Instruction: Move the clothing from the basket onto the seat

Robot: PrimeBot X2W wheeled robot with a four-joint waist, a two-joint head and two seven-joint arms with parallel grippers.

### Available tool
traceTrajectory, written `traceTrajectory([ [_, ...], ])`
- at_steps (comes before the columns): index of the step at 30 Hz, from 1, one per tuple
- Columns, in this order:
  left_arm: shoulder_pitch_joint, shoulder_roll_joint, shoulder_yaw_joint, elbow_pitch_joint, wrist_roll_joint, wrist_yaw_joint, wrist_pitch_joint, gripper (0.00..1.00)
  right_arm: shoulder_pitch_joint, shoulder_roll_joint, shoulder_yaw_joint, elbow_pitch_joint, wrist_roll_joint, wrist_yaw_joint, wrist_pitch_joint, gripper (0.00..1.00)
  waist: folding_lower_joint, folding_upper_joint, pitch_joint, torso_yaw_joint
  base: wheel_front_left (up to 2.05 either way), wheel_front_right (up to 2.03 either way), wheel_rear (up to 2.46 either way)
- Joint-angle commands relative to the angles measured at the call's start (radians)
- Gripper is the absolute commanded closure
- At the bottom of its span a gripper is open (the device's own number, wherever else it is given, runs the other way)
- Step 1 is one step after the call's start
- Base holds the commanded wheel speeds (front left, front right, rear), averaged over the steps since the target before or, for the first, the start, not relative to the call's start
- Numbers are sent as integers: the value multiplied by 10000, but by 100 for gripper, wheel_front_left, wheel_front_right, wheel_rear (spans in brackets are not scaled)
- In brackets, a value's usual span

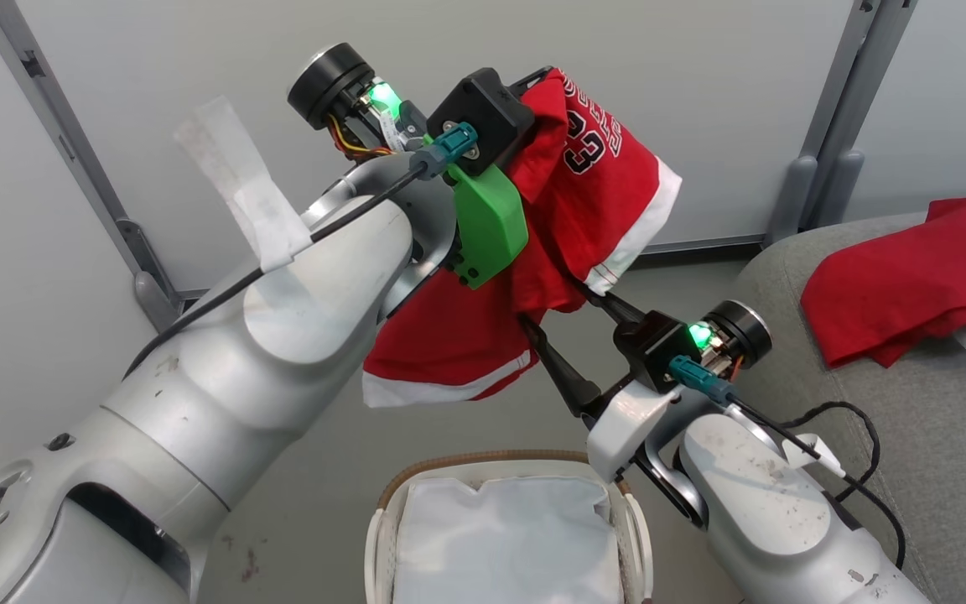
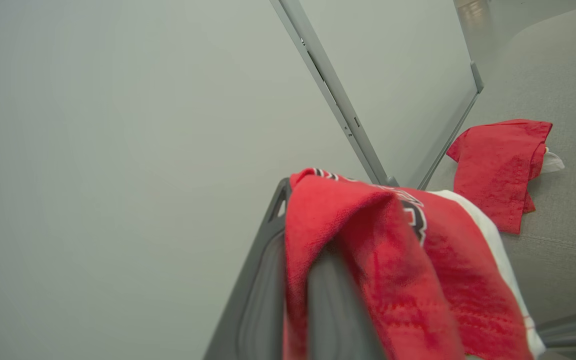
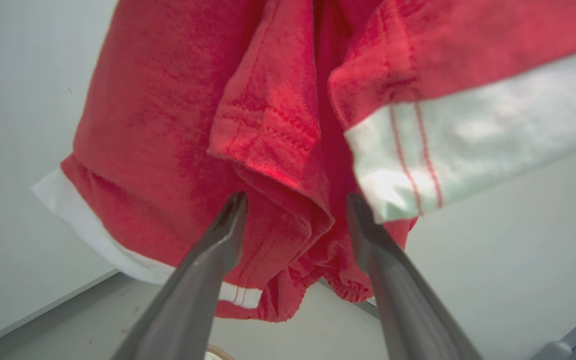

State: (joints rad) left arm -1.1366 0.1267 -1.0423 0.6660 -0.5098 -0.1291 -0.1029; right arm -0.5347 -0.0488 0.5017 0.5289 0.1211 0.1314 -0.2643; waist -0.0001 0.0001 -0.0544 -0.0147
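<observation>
My left gripper (image 1: 543,80) is raised high and shut on the printed red garment (image 1: 592,193), which has white trim and a number print and hangs down from it. The left wrist view has this garment (image 2: 368,240) draped over my fingers (image 2: 268,240). My right gripper (image 1: 550,304) points up at the garment's lower folds. In the right wrist view it (image 3: 296,200) is open, with a hanging fold of the garment (image 3: 168,125) between the fingers. The plain red garment (image 1: 911,285) (image 2: 498,165) lies on the grey seat (image 1: 911,436) at right. The basket (image 1: 483,460) stands below, holding just its white lining (image 1: 508,537).
Pale wall panels with grey metal posts (image 1: 827,126) (image 1: 72,143) close off the back. A black cable (image 1: 860,436) loops beside my right forearm over the seat's edge. Grey floor lies between the basket and the wall.
</observation>
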Motion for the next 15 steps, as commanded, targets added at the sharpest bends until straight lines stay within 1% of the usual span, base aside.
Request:
traceTrajectory([
  [1, -195, -48, -46, -35, -137, -25, -1, 100, -198, -33, 129, 56, 112, -14, -2, 0, 1, -1, 35, 49, 0, 0, 0],
  [8, -167, -60, -207, -107, -301, -25, 14, 100, -700, -30, 378, -87, 343, -14, -1, 0, 1, -1, 124, 148, 0, 0, 0],
  [9, -147, -53, -223, -108, -345, -25, 13, 100, -712, -30, 455, -98, 381, -14, -1, 60, 1, -1, 129, 159, 0, 0, 0],
  [10, -122, -45, -232, -109, -366, -25, 3, 100, -733, -31, 541, -110, 420, -14, -1, 100, 1, -1, 136, 172, 0, 0, 0],
  [15, 73, 44, -225, -74, -532, -25, -64, 100, -781, -33, 682, -221, 517, -14, -1, 100, 1, -1, 190, 176, 0, 0, 0],
])
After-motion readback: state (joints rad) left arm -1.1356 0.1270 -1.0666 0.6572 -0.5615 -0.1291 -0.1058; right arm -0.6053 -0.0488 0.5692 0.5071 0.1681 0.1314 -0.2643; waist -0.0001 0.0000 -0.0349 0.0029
